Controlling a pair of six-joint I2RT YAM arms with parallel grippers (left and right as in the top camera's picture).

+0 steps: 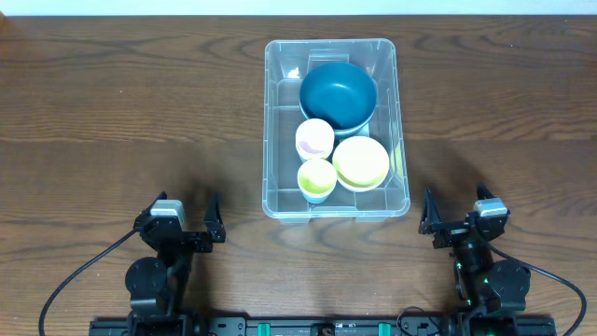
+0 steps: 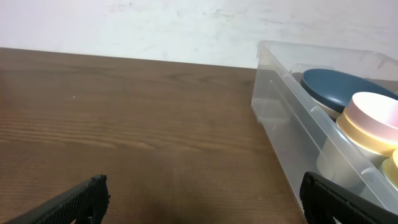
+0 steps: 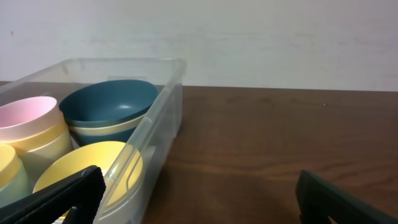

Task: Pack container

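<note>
We see the container (image 1: 276, 131) holding bowls (image 1: 338, 91) and cups (image 1: 314, 138). Our left gripper (image 1: 179, 227) and right gripper (image 1: 464, 224) rest wide open, empty. Packing looks finished; no further grasp seems needed.

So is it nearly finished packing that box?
Looks essentially done: the dark blue bowl, pink cup, green cup and yellow bowl all sit inside the container. In hand: nothing; the left gripper and right gripper are open and empty. Remaining: no loose item shows outside it.
</note>
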